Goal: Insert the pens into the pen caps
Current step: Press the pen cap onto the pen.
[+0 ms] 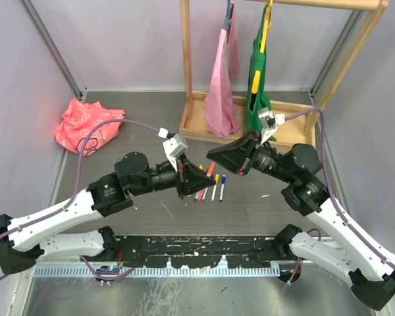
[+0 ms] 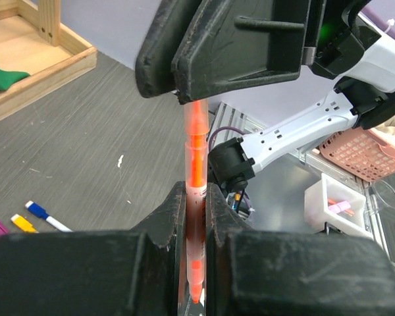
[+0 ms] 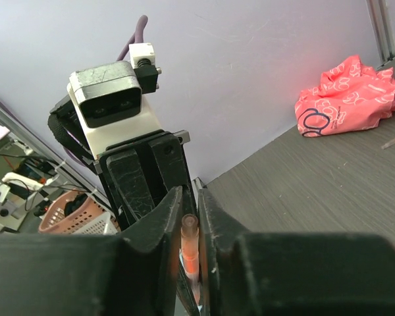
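Orange pen [image 2: 196,164] is up off the counter [image 1: 145,217], clamped across its pale barrel by the left end effector [image 2: 196,196], jaws narrow and tight on it, coloured tip poking out behind the fingers. Its far end runs straight into the right end effector [image 3: 191,195], which faces the left one above the middle of the counter. That one's jaws stand narrow too, pressed to both sides of a short orange tube, taken to be the orange cap [image 3: 189,253]. A seam shows part way up the pen in the left wrist view, so cap and pen look mated, though how deep I cannot tell. Other pens [image 1: 212,187] lie in a loose row on the counter just below the two end effectors; no loose caps can be made out among them. Step in hand, by my reading: seating the cap on this pen. Next move calls for a straight push along the pen's axis, both grips firm and in line, since any tilt would bend or jam it.
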